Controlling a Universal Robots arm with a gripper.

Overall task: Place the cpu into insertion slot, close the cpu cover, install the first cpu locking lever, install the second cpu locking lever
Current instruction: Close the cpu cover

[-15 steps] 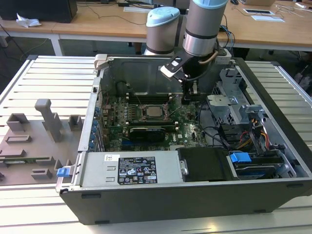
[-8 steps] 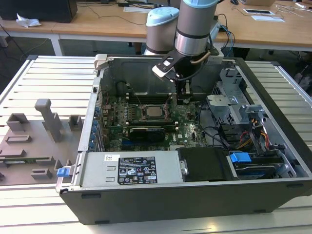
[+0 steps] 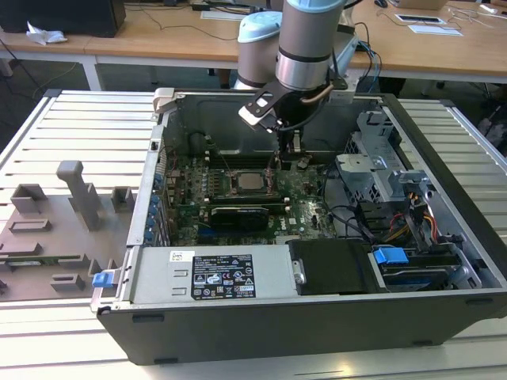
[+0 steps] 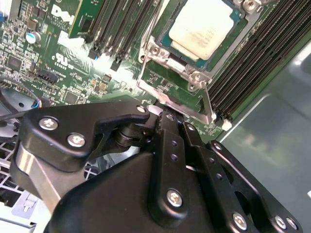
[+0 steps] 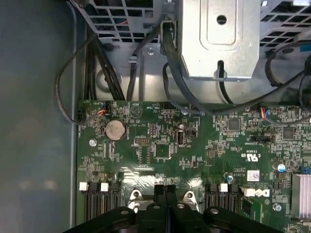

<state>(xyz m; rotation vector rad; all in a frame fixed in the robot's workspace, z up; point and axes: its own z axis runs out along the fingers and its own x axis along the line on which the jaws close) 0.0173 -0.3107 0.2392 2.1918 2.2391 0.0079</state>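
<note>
Work at socket: gripper (image 5: 166,190) clenched, cpu (image 4: 201,26) seated

The cpu is seen lying flat in the socket, pale metal top upward, on the green motherboard (image 5: 194,145) inside the open computer case (image 3: 444,261). A silvery metal frame, taken to be the cpu cover (image 4: 175,62), is seen along the socket's edge. Whether it is pressed fully down cannot be told. In the first wrist view the two black fingers (image 5: 159,190) are pressed together, with a thin seam between them. Whether something slim is pinched there cannot be told. In the second wrist view the fingertips are placed just beside the frame's edge, close to the thin wire levers (image 4: 210,104) that run along the socket. In the exterior view the gripper is lowered into the case from above, just to the exterior view's right of the cpu. Black memory slots (image 4: 262,53) are seen flanking the socket.
</note>
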